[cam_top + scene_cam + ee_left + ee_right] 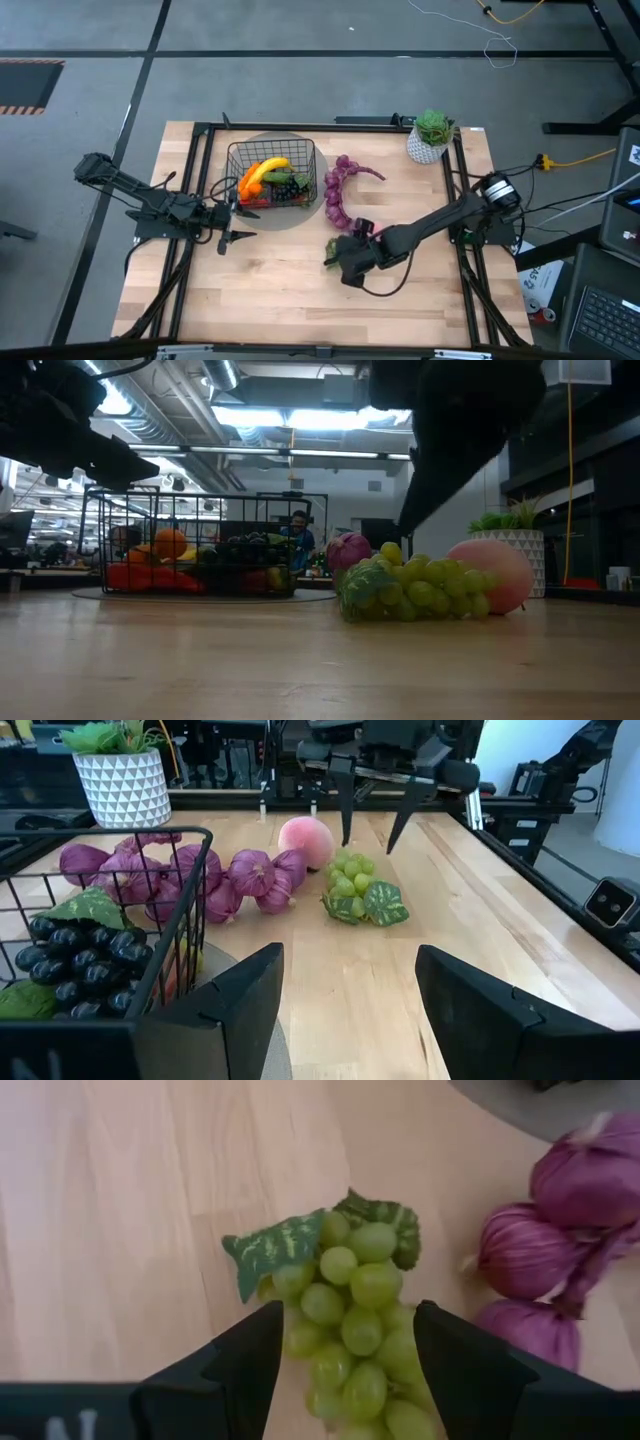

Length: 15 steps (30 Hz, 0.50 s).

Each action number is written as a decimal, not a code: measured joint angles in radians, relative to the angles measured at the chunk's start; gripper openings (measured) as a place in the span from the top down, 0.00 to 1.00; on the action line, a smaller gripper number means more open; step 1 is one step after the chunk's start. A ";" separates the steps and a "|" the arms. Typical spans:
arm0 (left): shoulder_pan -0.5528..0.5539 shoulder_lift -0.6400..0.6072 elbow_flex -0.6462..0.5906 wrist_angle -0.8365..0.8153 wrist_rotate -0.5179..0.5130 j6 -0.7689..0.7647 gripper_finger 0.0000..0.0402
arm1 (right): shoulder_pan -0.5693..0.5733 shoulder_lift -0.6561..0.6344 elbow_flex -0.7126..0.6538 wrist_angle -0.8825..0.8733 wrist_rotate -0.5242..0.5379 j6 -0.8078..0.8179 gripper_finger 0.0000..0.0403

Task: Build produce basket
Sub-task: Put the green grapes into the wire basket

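green grapes [350, 1320]: bunch lying on the table directly under the right gripper [372, 825], between its spread fingers, not yet grasped; purple bulb string [560, 1230] just beside, peach [305, 840] just behind. likely light, lumpy, slightly yielding, prone to roll; best taken across the thick middle, clear of the leaves. basket [272, 172]: beside the left gripper [228, 238], which waits open, holding nothing; already partly filled.

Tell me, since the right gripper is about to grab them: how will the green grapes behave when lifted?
The green grapes are many small round beads in a bunch, so they will probably sag and swing rather than stay stiff. The smooth skins may slip between the open right gripper's fingers. They look like light plastic. Lying flat on the table, they seem unlikely to roll.
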 joint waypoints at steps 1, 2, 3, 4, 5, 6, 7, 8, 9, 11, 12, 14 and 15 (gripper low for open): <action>0.000 0.000 0.000 -0.001 0.000 0.000 0.44 | 0.000 0.009 0.000 0.004 -0.001 0.000 0.45; 0.000 0.000 0.000 -0.001 0.000 0.000 0.44 | 0.000 0.018 0.000 0.004 -0.002 0.000 0.45; 0.000 0.000 0.000 -0.001 0.000 0.000 0.44 | 0.000 0.027 0.000 0.003 -0.003 0.000 0.45; 0.000 0.000 0.000 -0.002 0.000 0.000 0.44 | 0.000 0.036 0.000 0.005 -0.004 -0.001 0.45; 0.000 0.000 0.000 -0.002 -0.001 0.000 0.44 | 0.000 0.044 0.000 0.003 -0.009 -0.002 0.45; 0.000 0.000 0.000 -0.002 0.000 0.000 0.44 | 0.000 0.053 0.000 -0.004 -0.016 -0.003 0.45; 0.000 0.000 0.000 -0.002 0.000 0.000 0.44 | -0.001 0.062 0.000 -0.004 -0.029 -0.003 0.45; 0.000 0.000 0.000 -0.002 -0.001 0.000 0.44 | -0.001 0.071 0.000 -0.002 -0.044 -0.002 0.45; 0.000 0.000 0.000 -0.002 -0.001 0.000 0.44 | -0.001 0.081 0.000 -0.005 -0.051 0.002 0.45; 0.000 0.000 0.000 -0.002 0.000 0.000 0.44 | -0.001 0.101 0.000 -0.004 -0.061 0.006 0.45; 0.000 0.000 0.000 -0.002 -0.001 0.000 0.44 | -0.001 0.111 0.001 -0.001 -0.061 0.010 0.45; 0.000 0.000 0.000 -0.002 0.000 0.000 0.44 | -0.001 0.127 0.002 0.004 -0.060 0.034 0.45; 0.000 0.000 0.000 -0.002 -0.001 0.000 0.44 | 0.000 0.133 0.003 0.010 -0.058 0.047 0.45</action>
